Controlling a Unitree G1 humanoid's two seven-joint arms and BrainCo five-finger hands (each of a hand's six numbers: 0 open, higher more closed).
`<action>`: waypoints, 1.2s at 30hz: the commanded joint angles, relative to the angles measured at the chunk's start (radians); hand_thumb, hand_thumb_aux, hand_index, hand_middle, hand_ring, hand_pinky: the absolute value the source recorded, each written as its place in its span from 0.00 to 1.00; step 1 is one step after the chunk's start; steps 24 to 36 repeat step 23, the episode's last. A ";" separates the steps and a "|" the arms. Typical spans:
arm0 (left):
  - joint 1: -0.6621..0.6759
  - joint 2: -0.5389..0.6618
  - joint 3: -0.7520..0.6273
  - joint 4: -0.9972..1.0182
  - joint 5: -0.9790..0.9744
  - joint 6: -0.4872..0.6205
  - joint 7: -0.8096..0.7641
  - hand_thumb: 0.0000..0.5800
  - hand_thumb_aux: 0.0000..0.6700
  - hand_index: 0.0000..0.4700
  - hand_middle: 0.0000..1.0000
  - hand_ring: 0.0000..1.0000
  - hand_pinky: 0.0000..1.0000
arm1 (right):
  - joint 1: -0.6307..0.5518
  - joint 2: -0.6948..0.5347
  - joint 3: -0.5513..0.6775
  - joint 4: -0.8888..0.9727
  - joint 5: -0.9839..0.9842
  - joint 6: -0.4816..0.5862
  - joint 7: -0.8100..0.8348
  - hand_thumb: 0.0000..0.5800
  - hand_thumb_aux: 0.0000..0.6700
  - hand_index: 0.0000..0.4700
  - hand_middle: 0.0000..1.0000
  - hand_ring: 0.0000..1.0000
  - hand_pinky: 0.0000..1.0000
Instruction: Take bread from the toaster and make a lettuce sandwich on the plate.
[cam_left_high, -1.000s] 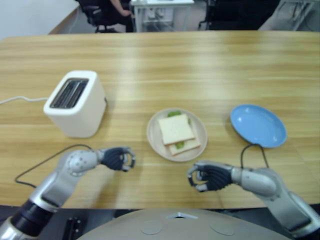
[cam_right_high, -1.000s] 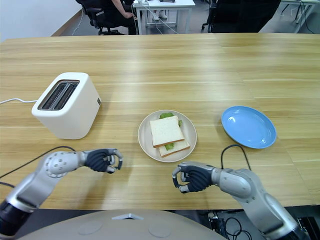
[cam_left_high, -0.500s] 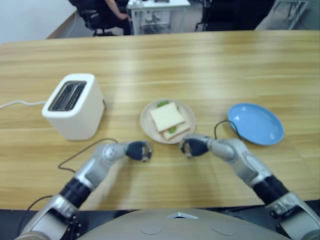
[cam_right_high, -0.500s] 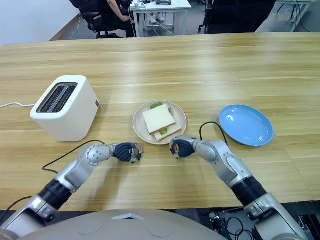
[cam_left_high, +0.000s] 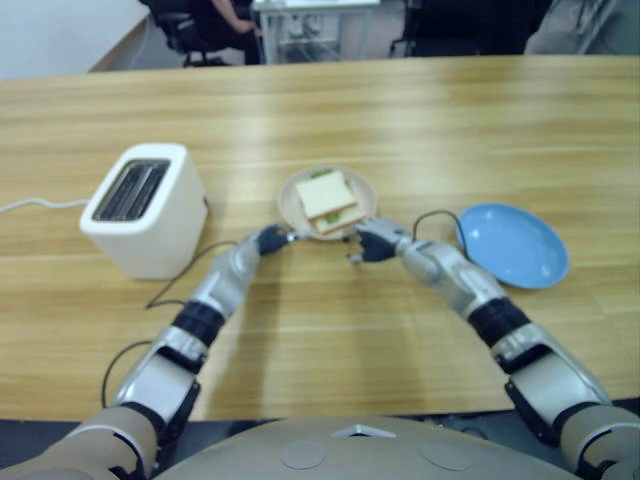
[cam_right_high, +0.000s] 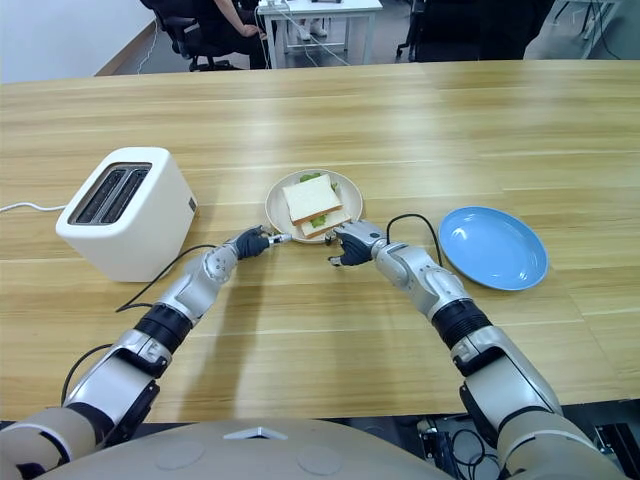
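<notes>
table (cam_right_high: 420, 130): wooden, light grain, carries everything below.
toaster (cam_right_high: 125, 212): white, upright, slots facing up; well apart from the beige plate, at its 9 o'clock.
blue plate (cam_right_high: 493, 247): flat on the table, at 4 o'clock from the beige plate, near but apart.
beige plate (cam_right_high: 275, 207): round, mid-table, holds the sandwich.
sandwich (cam_right_high: 312, 200): two white bread slices stacked slightly askew, on the beige plate.
left robot hand (cam_right_high: 250, 242): at the beige plate's 7 o'clock, against the rim; fingers opening, nothing seen held.
right robot hand (cam_right_high: 350, 243): at the rim's 5 o'clock; fingers opening, nothing seen held.
lettuce (cam_right_high: 310, 178): green, peeking out between the slices at 12 o'clock.
</notes>
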 joint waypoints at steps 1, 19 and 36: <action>0.058 0.031 0.038 -0.143 -0.014 0.025 -0.017 0.00 0.00 0.00 0.00 0.00 0.00 | 0.076 -0.040 -0.087 -0.170 0.076 0.005 0.010 0.00 0.00 0.00 0.00 0.00 0.00; 0.075 -0.281 0.420 -0.208 -0.484 -0.386 0.157 0.00 0.00 0.00 0.00 0.00 0.00 | 0.232 0.361 -0.583 -0.124 0.837 0.048 -0.018 0.00 0.00 0.00 0.00 0.00 0.00; 0.059 -0.283 0.419 -0.156 -0.491 -0.441 0.157 0.00 0.00 0.00 0.00 0.00 0.00 | 0.202 0.339 -0.600 -0.060 0.844 0.012 -0.006 0.00 0.00 0.00 0.00 0.00 0.00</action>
